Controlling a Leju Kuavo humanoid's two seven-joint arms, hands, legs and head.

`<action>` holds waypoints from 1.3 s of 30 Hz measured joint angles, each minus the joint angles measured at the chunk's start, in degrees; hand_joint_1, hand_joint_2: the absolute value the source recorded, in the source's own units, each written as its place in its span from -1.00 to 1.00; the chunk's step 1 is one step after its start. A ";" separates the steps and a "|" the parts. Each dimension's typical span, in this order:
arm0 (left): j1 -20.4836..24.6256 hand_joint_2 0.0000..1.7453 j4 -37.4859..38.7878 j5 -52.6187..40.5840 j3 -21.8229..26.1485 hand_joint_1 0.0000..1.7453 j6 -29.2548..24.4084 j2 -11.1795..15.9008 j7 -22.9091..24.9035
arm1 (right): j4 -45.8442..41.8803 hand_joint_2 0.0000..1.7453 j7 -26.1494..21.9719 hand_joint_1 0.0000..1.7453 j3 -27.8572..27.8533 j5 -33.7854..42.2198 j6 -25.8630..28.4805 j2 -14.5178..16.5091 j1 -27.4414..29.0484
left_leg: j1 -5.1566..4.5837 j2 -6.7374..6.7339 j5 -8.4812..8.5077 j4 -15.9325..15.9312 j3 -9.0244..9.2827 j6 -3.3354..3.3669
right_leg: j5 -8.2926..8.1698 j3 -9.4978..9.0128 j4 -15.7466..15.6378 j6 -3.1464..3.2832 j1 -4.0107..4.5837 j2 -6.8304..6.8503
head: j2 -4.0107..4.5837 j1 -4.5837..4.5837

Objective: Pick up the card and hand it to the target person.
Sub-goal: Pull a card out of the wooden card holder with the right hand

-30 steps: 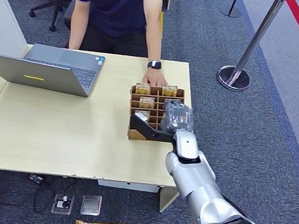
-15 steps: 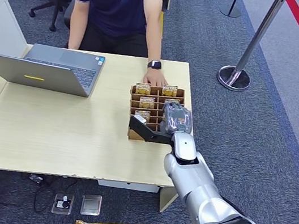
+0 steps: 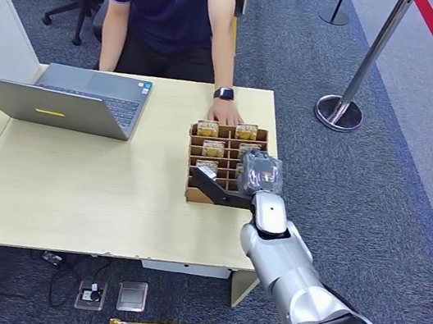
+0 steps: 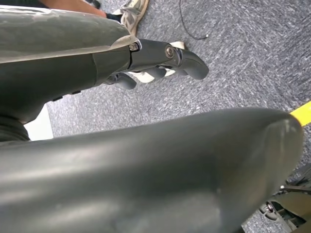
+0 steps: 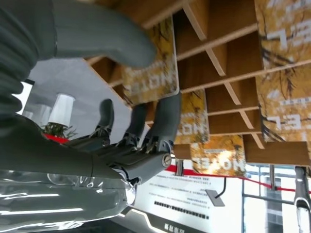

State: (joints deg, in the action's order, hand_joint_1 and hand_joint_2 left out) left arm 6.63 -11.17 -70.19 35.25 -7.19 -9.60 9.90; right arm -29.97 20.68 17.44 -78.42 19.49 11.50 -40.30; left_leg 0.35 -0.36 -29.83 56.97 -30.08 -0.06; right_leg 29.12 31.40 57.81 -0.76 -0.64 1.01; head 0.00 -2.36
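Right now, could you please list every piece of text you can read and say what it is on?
"HOTEL": white letters, turned, on the yellow card pinched by the right hand.
"HOTEL": same, on other cards in the wooden tray.
White poster behind: print too small to read.
Laptop stickers: too small to read.
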 joint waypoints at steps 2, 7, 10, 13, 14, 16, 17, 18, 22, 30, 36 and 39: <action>0.04 -1.00 0.00 -0.07 -0.12 -1.00 0.01 0.00 0.00 | 0.00 1.00 0.34 0.79 0.00 -0.39 0.41 -0.18 0.05 | 0.00 0.00 0.00 0.00 0.01 0.00 | 0.00 0.00 0.00 0.00 0.00 0.00 | 0.00 0.01; 0.16 -1.00 0.00 -0.17 -0.29 -1.00 0.17 0.00 0.00 | -0.02 1.00 0.73 0.96 0.00 -1.18 1.13 -0.55 0.16 | 0.00 -0.01 0.00 0.00 0.03 0.00 | 0.00 -0.02 0.00 0.00 0.00 -0.01 | 0.00 0.01; 0.24 -1.00 -0.01 -0.21 -0.30 -1.00 0.17 0.05 -0.03 | -0.02 1.00 0.86 0.98 0.00 -1.68 1.21 -0.71 0.28 | 0.00 -0.01 0.01 0.00 0.04 -0.01 | -0.02 -0.03 0.00 0.01 0.00 -0.01 | 0.00 0.00; 0.25 -1.00 0.00 -0.26 -0.30 -1.00 0.15 0.16 -0.08 | -0.01 1.00 0.89 0.96 -0.02 -2.05 1.21 -0.86 0.30 | 0.00 -0.01 0.02 0.00 0.05 0.00 | -0.03 -0.04 0.00 0.02 0.00 -0.01 | 0.00 0.00; 0.25 -1.00 0.00 -0.26 -0.30 -1.00 0.15 0.20 -0.08 | 0.00 1.00 0.86 0.96 -0.02 -2.06 1.22 -0.90 0.31 | 0.00 -0.01 0.02 0.00 0.05 0.00 | -0.03 -0.04 0.00 0.02 0.00 -0.01 | 0.00 -0.01; 0.24 -1.00 0.00 -0.23 -0.30 -1.00 0.15 0.25 -0.09 | 0.00 1.00 0.79 0.95 -0.02 -2.12 1.30 -0.95 0.33 | 0.00 -0.01 0.02 0.00 0.05 0.00 | -0.03 -0.04 0.00 0.02 0.00 -0.01 | 0.00 0.01; 0.24 -1.00 0.00 -0.20 -0.30 -1.00 0.15 0.27 -0.09 | 0.00 1.00 0.73 0.94 -0.02 -2.15 1.35 -0.96 0.34 | 0.00 -0.01 0.02 0.00 0.05 0.00 | -0.03 -0.04 0.00 0.02 0.00 -0.01 | 0.00 0.01; 0.22 -1.00 0.00 -0.15 -0.30 -1.00 0.15 0.29 -0.11 | 0.00 1.00 0.66 0.95 -0.02 -2.18 1.43 -0.97 0.35 | 0.00 -0.01 0.02 0.00 0.05 0.00 | -0.03 -0.04 0.00 0.02 0.00 -0.01 | 0.00 0.02; 0.13 -1.00 0.00 0.06 -0.30 -1.00 0.15 0.35 -0.26 | -0.01 1.00 0.38 1.00 -0.02 -2.52 2.10 -0.97 0.48 | 0.00 -0.01 0.02 0.00 0.05 0.00 | -0.03 -0.04 0.00 0.02 0.00 -0.01 | 0.00 0.02; -0.19 -1.00 0.00 0.90 -0.28 -1.00 -0.08 0.48 -0.75 | -6.12 1.00 -1.14 1.00 -0.02 -4.63 5.43 -1.03 3.97 | 0.00 0.00 0.02 0.00 0.01 0.00 | -0.03 -0.02 0.00 0.02 0.00 -0.01 | 0.00 -0.01; -1.02 -1.00 0.00 1.66 -0.22 -1.00 -0.52 0.48 -1.38 | -23.05 1.00 -5.47 1.00 1.05 -4.79 4.97 -1.77 11.24 | 0.00 0.00 0.01 0.00 -0.06 -0.01 | -0.02 0.06 0.00 0.02 0.00 -0.01 | 0.00 0.01; -1.39 -1.00 0.00 2.07 -0.16 -1.00 -0.77 0.48 -1.51 | -31.92 1.00 -7.05 1.00 2.64 -3.77 4.96 -2.58 13.87 | 0.00 -0.01 0.01 -0.01 -0.08 -0.01 | -0.02 0.07 0.00 0.02 0.00 -0.01 | 0.00 -0.02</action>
State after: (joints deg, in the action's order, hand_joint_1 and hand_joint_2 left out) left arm 5.24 -11.17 -68.12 35.09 -7.96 -9.11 8.39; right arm -61.89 13.63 20.08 -82.18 24.45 8.92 -26.43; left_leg 0.35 -0.36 -29.82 56.96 -30.16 -0.07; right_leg 29.10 31.46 57.81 -0.74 -0.63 1.00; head 0.00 -2.38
